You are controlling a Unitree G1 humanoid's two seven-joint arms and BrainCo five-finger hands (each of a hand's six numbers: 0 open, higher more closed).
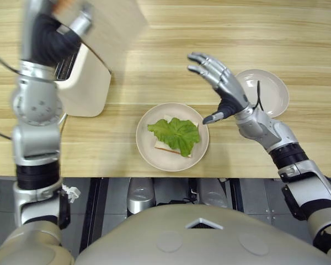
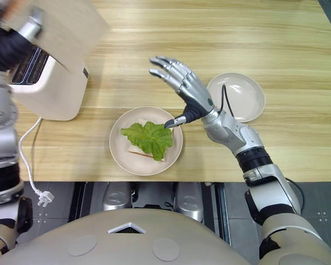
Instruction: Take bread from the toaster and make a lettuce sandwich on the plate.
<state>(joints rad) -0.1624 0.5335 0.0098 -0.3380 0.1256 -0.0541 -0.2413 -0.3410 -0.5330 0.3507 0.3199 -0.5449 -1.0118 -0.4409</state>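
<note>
Left robot hand [image 1: 44,38] blurred, cut by top edge; lettuce [image 1: 176,134] hides most of bread slice [image 1: 164,145].

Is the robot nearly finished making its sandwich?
Nearly. Done: one slice lies on the plate with lettuce on top. In hand: the left robot hand holds what looks like a second slice above the toaster. The right robot hand hovers open beside the plate. Left to do: laying the second slice on the lettuce.

The toaster [image 1: 88,88] and the left hand [image 1: 47,41] holding a bread slice [image 1: 113,25] block the upper left. The right hand [image 1: 223,85] hangs between the sandwich plate [image 1: 145,144] and the small plate [image 1: 273,83]. The table [image 1: 171,33] at upper middle is free.
</note>
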